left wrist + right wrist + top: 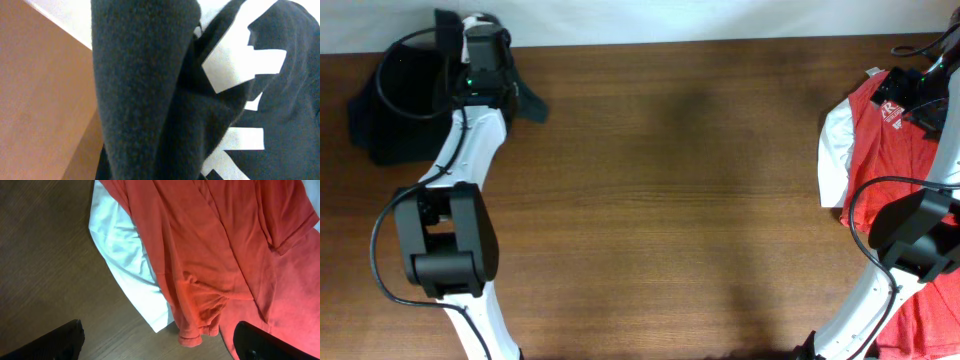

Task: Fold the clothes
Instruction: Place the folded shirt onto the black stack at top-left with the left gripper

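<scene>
Blk trousers (142, 92) bunched, big wht lettering (242, 65)

White lettering (245, 65) on the trousers (295, 110) is unreadable.

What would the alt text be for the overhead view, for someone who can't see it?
Seen from above, two white-and-black robot arms reach across a wooden table: the left arm to a heap of black clothing at the far left corner, the right arm over a red T-shirt with a white sleeve at the right edge.
</scene>
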{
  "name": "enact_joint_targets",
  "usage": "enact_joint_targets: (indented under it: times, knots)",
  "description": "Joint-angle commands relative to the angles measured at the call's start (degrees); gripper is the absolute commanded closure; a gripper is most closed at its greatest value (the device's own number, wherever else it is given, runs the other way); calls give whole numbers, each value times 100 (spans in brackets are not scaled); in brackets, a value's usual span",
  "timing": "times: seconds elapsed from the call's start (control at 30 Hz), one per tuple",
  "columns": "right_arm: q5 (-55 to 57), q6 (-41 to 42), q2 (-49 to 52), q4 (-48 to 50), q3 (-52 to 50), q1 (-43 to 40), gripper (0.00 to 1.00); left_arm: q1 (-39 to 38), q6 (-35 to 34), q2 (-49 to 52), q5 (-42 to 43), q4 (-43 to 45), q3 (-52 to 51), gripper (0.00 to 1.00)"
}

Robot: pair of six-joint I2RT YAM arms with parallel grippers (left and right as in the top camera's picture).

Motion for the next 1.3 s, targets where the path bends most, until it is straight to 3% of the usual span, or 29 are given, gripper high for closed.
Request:
enact_joint_targets:
  times: [0.0, 0.1, 0.2, 0.3, 0.57, 0.63, 0.67, 0.7, 0.87, 0.93, 0.97, 1.03, 1.17, 1.23, 1.27]
  knots:
    - [70, 28, -46, 0, 22, -15, 1, 323, -1204, -28, -199, -391, 109, 97]
    - [72, 26, -46, 0, 22, -15, 2, 588, -1200, -28, -136, -498, 107, 97]
    - [70, 26, -46, 0, 22, -15, 1, 905, -1196, -26, 564, -518, 107, 97]
    - [70, 26, -46, -2, 22, -15, 1, 1204, -1110, -26, 503, -249, 107, 98]
    - [70, 28, -46, -2, 22, -15, 1, 1853, -1460, 310, 883, -564, 101, 96]
    - [72, 28, -46, 0, 22, -15, 1, 2028, -1460, 415, 885, -522, 101, 80]
    - [72, 28, -46, -2, 22, -15, 1, 2085, -1460, 417, 881, -520, 101, 23]
    - [70, 28, -46, 0, 22, -15, 1, 2090, -1458, 409, 813, -529, 103, 1]
    - [72, 28, -46, -2, 22, -15, 1, 1517, -1462, -358, 986, -752, 103, 1]
    - [72, 26, -46, -2, 22, -15, 1, 1228, -1530, -555, 1993, -433, 103, 4]
    - [72, 28, -46, 0, 22, -15, 1, 1189, -1641, -518, 2085, -245, 103, 11]
    - [72, 26, -46, 0, 22, -15, 1, 1209, -1937, -289, 2179, 66, 103, 57]
    - [72, 26, -46, 0, 22, -15, 1, 1237, -1934, 492, 2347, -37, 101, 57]
    - [70, 26, -46, 0, 22, -15, 1, 1237, -1934, 688, 2389, -437, 101, 70]
    - [70, 28, -46, 0, 22, -15, 1, 1237, -1934, 702, 2387, -610, 101, 63]
